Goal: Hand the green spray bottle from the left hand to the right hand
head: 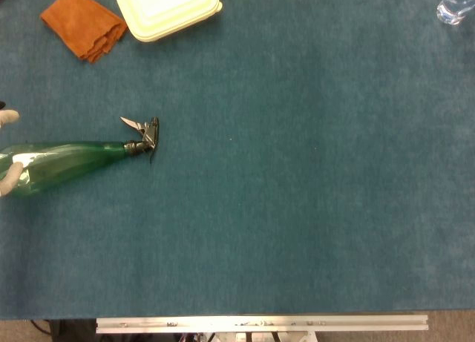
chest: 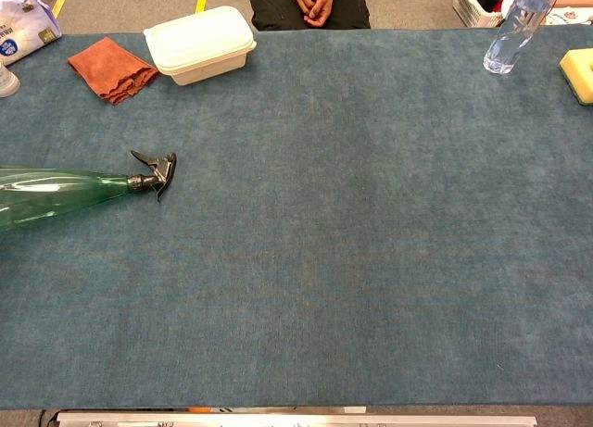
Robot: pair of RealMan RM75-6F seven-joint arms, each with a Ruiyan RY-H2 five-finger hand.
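The green spray bottle (head: 67,162) lies on its side on the blue table, its black trigger head (head: 145,134) pointing right; the chest view shows the bottle (chest: 56,192) the same way, with its base cut off by the left edge. Only the white fingertips of my left hand (head: 7,149) show at the left edge of the head view. One fingertip (head: 7,118) hovers apart above the bottle's wide end, and another fingertip (head: 10,177) lies against its body. The fingers are spread around the bottle rather than closed on it. The right hand appears in neither view.
An orange cloth (head: 83,23) and a pale yellow lidded box (head: 167,10) sit at the far left. A clear water bottle (chest: 514,29) and a yellow sponge (chest: 578,73) stand at the far right. A person (chest: 310,1) sits behind the table.
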